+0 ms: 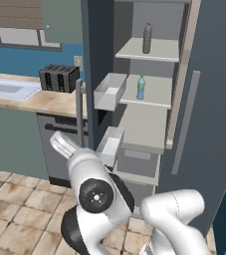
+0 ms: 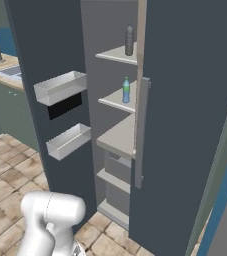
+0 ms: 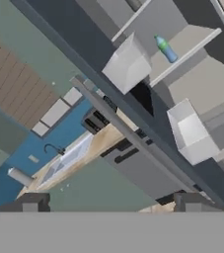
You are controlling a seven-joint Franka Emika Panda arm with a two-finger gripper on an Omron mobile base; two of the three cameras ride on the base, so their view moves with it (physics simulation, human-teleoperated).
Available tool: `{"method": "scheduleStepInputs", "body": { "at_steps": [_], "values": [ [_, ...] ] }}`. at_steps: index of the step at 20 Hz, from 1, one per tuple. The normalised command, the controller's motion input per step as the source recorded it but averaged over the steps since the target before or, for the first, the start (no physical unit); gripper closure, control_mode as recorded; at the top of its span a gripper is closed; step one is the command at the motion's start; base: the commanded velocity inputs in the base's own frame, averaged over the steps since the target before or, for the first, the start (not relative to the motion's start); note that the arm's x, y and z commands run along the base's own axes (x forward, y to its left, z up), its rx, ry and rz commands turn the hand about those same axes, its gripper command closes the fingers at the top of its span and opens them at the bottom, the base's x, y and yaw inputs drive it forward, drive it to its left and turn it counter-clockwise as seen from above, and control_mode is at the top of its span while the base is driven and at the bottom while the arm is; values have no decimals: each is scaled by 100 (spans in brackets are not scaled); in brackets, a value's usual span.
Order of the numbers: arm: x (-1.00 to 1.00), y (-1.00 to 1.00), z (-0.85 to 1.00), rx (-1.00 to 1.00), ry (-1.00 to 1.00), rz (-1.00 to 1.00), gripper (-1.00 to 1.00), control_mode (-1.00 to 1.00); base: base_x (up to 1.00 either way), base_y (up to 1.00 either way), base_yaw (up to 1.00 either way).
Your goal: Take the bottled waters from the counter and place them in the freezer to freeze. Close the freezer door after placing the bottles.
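inside the freezer [image 1: 149, 127], the clear blue bottle [image 1: 141, 87] with its green cap stands upright on a pale shelf; the smoky grey bottle [image 1: 147, 38] stands one shelf higher. the freezer door [image 1: 97, 64] hangs open. the gripper [image 3: 111, 202] has its jaws apart, empty.

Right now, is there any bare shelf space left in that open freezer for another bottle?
Yes. The wide shelf below the blue bottle is bare. The blue bottle's shelf has room to its right, and so has the top shelf beside the grey bottle. The two door bins look empty.
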Motion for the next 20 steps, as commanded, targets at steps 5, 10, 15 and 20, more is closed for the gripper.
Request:
{"method": "scheduleStepInputs", "body": {
  "at_steps": [5, 10, 15, 20],
  "values": [
    [62, 49, -56, 7, -1, -18, -100, -100, 0, 0, 0],
    [59, 16, -72, 20, -5, -27, -100, -100, 0, 0, 0],
    [48, 14, -48, 1, 13, -41, -100, -100, 0, 0, 0],
    [59, 13, -27, -3, 19, -38, -100, -100, 0, 0, 0]
  ]
}}
